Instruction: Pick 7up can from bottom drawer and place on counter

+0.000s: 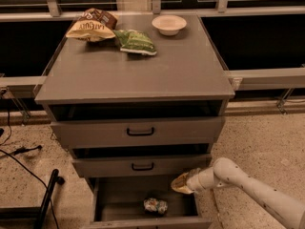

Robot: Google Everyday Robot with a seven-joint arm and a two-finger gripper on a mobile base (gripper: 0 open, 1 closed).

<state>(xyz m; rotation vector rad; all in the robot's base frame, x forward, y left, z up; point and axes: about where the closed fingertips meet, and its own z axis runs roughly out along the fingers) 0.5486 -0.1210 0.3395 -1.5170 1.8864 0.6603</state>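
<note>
The 7up can (156,205), a small crumpled silvery-green can, lies on the floor of the bottom drawer (109,199), which is pulled open at the foot of the cabinet. My gripper (179,184) sits at the end of the white arm that comes in from the lower right. It hovers over the drawer's right side, up and to the right of the can and not touching it. The counter (143,75) is the broad grey top of the cabinet.
On the counter's far end lie a yellow-brown snack bag (90,26), a green snack bag (135,42) and a white bowl (169,24). Two shallower drawers with black handles (140,131) sit above the bottom one. Black cables and a black leg (47,199) lie on the floor at left.
</note>
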